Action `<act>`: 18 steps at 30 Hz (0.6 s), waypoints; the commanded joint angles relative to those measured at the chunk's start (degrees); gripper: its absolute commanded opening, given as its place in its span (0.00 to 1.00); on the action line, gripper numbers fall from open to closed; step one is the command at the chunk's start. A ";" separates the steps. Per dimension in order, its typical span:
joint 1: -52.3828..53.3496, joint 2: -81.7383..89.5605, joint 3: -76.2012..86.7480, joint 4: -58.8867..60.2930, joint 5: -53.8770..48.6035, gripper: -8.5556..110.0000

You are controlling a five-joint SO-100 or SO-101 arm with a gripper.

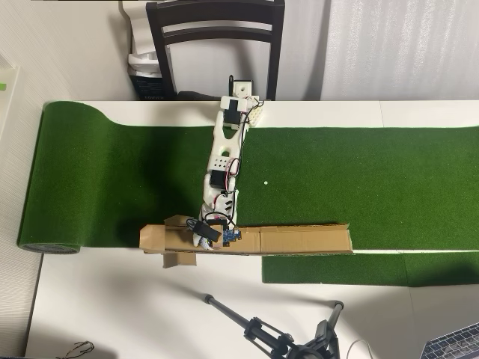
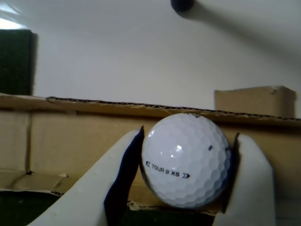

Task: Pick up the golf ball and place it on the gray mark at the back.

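In the wrist view the golf ball [image 2: 186, 162], white and dimpled with "TOUR B XS" printed on it, sits clamped between my two white fingers [image 2: 117, 183]. My gripper [image 2: 186, 141] is shut on it, just in front of a low cardboard wall [image 2: 70, 136]. Seen from overhead, the white arm reaches from its base at the table's far edge down to the cardboard strip [image 1: 299, 239], with the gripper [image 1: 207, 236] over the strip's left part. The gray mark does not show in either view.
A green turf mat [image 1: 359, 179] covers the table, with a tiny white dot [image 1: 266, 182] on it. A dark chair [image 1: 217, 37] stands behind the arm's base. A tripod [image 1: 277, 336] lies on the white table near the bottom edge.
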 commanded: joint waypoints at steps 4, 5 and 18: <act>-0.09 3.34 -6.59 -1.23 -1.23 0.32; -0.09 3.34 -6.59 -1.23 -1.23 0.34; -0.09 3.34 -6.42 -1.23 -2.55 0.39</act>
